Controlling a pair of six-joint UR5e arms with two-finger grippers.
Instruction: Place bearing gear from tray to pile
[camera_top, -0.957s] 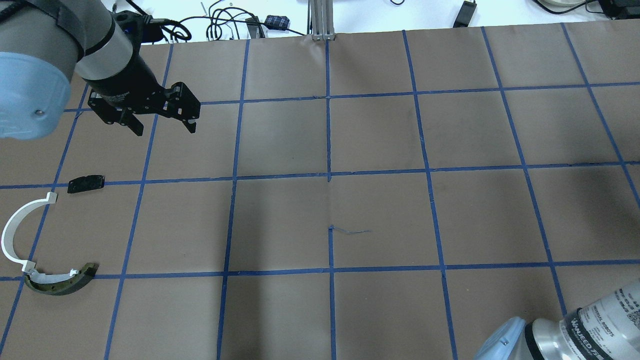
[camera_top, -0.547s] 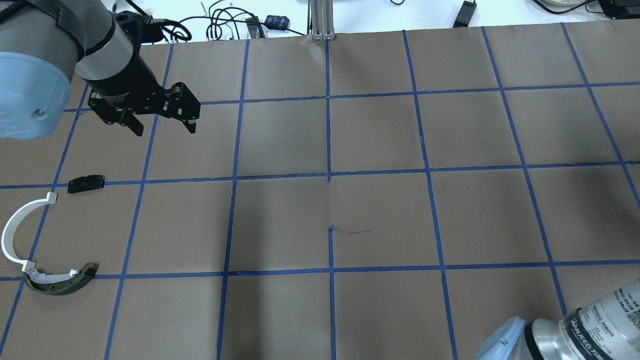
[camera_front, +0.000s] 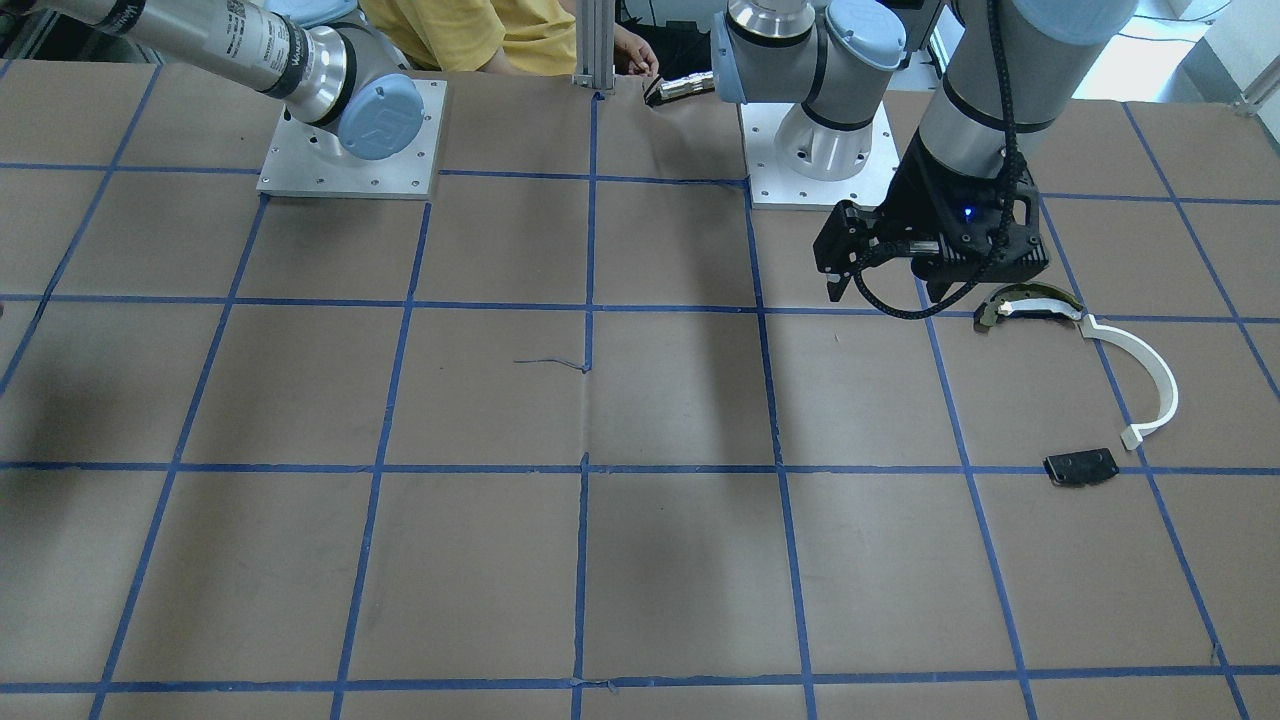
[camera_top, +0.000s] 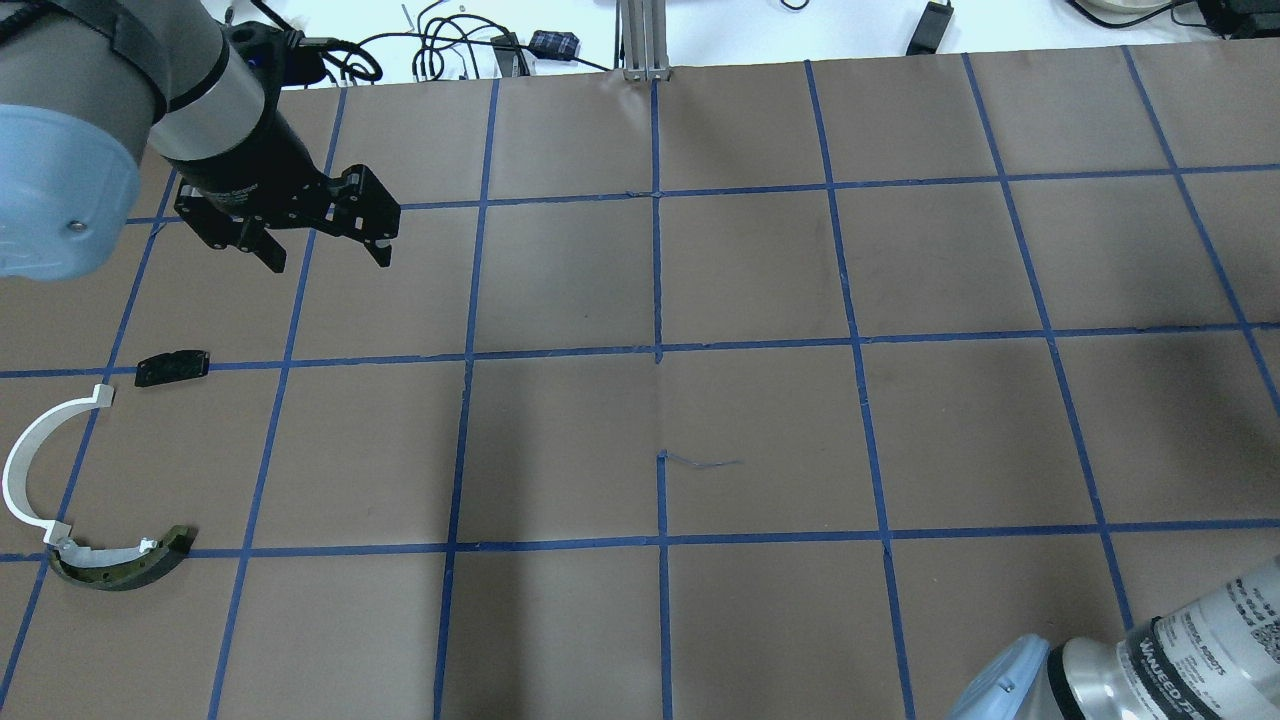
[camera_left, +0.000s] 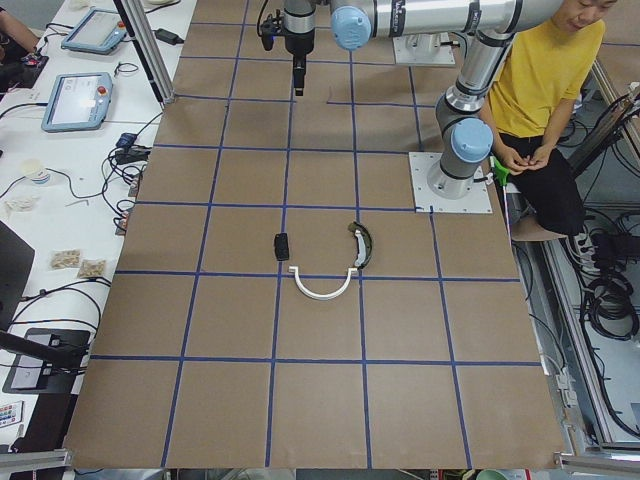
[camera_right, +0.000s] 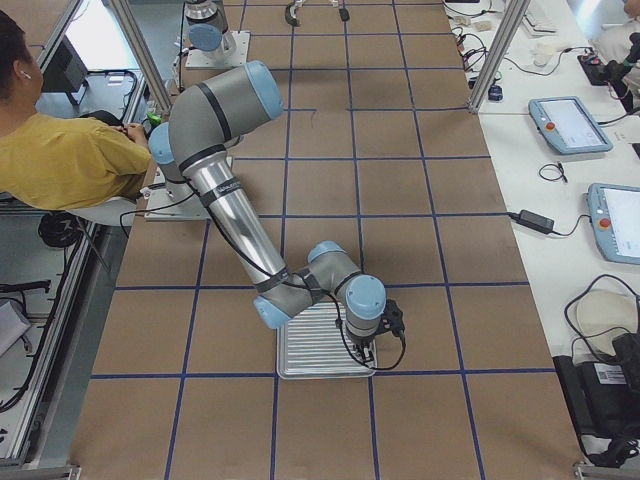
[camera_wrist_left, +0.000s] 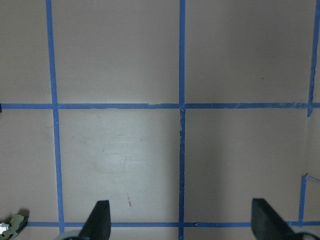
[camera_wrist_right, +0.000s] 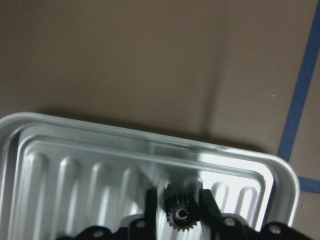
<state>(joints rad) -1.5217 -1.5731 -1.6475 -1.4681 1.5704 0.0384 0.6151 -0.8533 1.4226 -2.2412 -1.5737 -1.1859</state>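
A small black bearing gear (camera_wrist_right: 180, 214) lies in the near corner of a ribbed silver tray (camera_wrist_right: 100, 127), which also shows in the exterior right view (camera_right: 300, 350). My right gripper (camera_wrist_right: 178, 200) is down in the tray, with its fingers closing on both sides of the gear. The pile lies at the table's left: a white arc strip (camera_top: 30, 455), a dark-and-tan curved piece (camera_top: 120, 565) and a black plate (camera_top: 172, 367). My left gripper (camera_top: 325, 255) hangs open and empty above the table beyond the pile. The left wrist view (camera_wrist_left: 180, 220) shows gridded paper and an end of the curved piece in the corner.
Brown paper with a blue tape grid covers the table (camera_top: 760, 430). A metal post (camera_top: 640, 40) stands at the far edge, with cables (camera_top: 450, 45) behind it. A person in a yellow shirt (camera_left: 540, 80) sits behind the robot bases. Tablets (camera_right: 570, 125) lie on the side bench.
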